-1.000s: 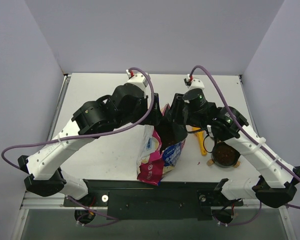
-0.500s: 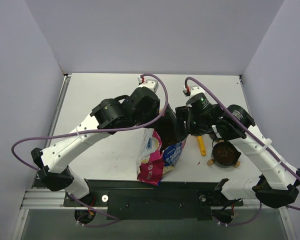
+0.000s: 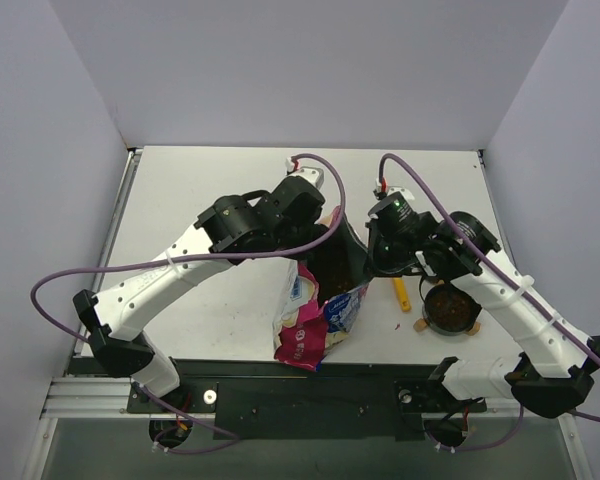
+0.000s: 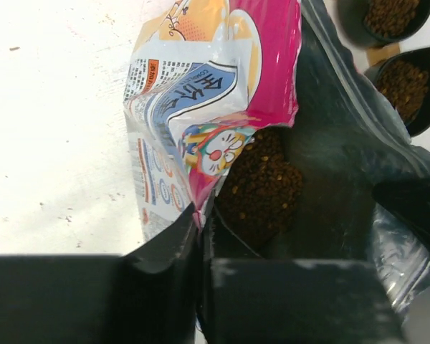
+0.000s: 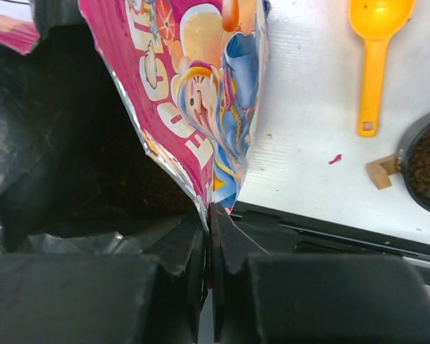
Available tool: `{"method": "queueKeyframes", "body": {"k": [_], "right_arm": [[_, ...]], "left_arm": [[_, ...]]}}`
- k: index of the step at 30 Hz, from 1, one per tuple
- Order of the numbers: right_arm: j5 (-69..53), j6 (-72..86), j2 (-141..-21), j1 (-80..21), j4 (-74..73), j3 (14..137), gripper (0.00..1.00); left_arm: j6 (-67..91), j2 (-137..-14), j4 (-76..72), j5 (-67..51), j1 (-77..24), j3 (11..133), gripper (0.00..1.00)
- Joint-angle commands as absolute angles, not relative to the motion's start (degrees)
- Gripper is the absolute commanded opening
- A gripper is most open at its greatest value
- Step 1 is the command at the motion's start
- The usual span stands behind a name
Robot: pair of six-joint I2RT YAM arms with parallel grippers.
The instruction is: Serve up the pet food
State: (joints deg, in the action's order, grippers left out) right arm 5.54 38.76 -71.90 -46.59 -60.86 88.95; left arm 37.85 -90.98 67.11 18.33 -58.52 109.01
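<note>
The pink-and-blue cartoon-printed bag stands at the table's near middle, its top spread open. Dark-brown pet food lies inside it. My left gripper is shut on the bag's left rim; from above, that gripper is at the mouth's far left. My right gripper is shut on the opposite rim, and from above it is at the mouth's right. Two black bowls hold kibble to the bag's right.
A yellow scoop lies on the table between the bag and a black bowl. The scoop's handle shows below my right arm. The black base rail runs along the near edge just in front of the bag.
The left gripper moved right to the bag's mouth and closed on its left rim. The right gripper opened briefly, then closed on the right rim. The mouth now gapes wider.
</note>
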Motion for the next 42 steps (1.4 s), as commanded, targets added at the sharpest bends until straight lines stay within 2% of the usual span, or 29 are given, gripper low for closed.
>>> {"method": "queueKeyframes", "body": {"k": [1, 6, 9, 11, 16, 20, 25, 28, 31, 32, 33, 34, 35, 37, 39, 42], "right_arm": [[-2.34, 43.93, -70.67, -46.58, -55.65, 87.89, 0.0], [-8.87, 54.91, -67.59, -45.53, -36.35, 86.4, 0.0], [-8.79, 66.42, -66.62, -45.35, -25.79, 82.9, 0.0], [-6.6, 70.13, -66.18, -46.22, -23.92, 82.62, 0.0], [3.58, 73.73, -63.02, -49.21, -22.5, 82.54, 0.0], [9.22, 74.62, -61.35, -52.82, -21.97, 80.86, 0.0], [11.95, 74.71, -60.82, -54.67, -23.47, 79.98, 0.0], [10.9, 72.0, -61.26, -53.88, -24.34, 80.59, 0.0], [17.37, 60.08, -61.52, -53.0, -36.52, 87.69, 0.0], [18.45, 58.64, -61.96, -50.74, -45.0, 92.15, 0.04], [17.93, 56.1, -62.4, -48.54, -48.22, 94.11, 0.17], [16.62, 55.12, -62.14, -43.21, -52.86, 93.96, 0.22], [12.87, 52.58, -60.57, -40.98, -53.95, 91.26, 0.33], [6.63, 48.54, -57.41, -34.3, -56.07, 86.34, 0.48], [1.95, 44.06, -55.21, -28.67, -59.32, 82.9, 0.56], [-3.84, 39.73, -54.75, -27.86, -62.66, 80.34, 0.65]], "left_arm": [[34.81, -90.18, 62.95, 15.3, -57.66, 110.22, 0.04], [30.5, -88.77, 49.33, 5.9, -55.64, 110.48, 0.0], [32.86, -87.9, 43.08, -4.35, -52.66, 109.78, 0.0], [34.27, -86.67, 39.83, -8.24, -51.08, 107.85, 0.0], [32.17, -86.22, 34.19, -20.46, -50.01, 106.6, 0.0], [28.66, -89.38, 34.62, -23.98, -49.4, 110.46, 0.0], [24.53, -95.0, 41.12, -26.8, -47.99, 118.81, 0.0], [23.99, -95.36, 43.41, -23.84, -47.46, 118.66, 0.0], [24.08, -94.84, 46.22, -20.75, -47.37, 116.82, 0.0], [24.26, -94.14, 46.4, -19.61, -47.02, 116.37, 0.0], [24.34, -93.61, 46.06, -19.43, -46.93, 114.71, 0.0], [24.69, -92.3, 45.53, -18.64, -46.5, 113.74, 0.0], [25.05, -91.33, 44.22, -17.5, -46.23, 111.47, 0.0], [26.62, -89.04, 41.94, -17.31, -44.22, 107.95, 0.0], [28.56, -87.37, 40.52, -18.71, -42.02, 105.57, 0.0], [29.62, -86.14, 39.82, -20.91, -40.08, 103.28, 0.0]]}}
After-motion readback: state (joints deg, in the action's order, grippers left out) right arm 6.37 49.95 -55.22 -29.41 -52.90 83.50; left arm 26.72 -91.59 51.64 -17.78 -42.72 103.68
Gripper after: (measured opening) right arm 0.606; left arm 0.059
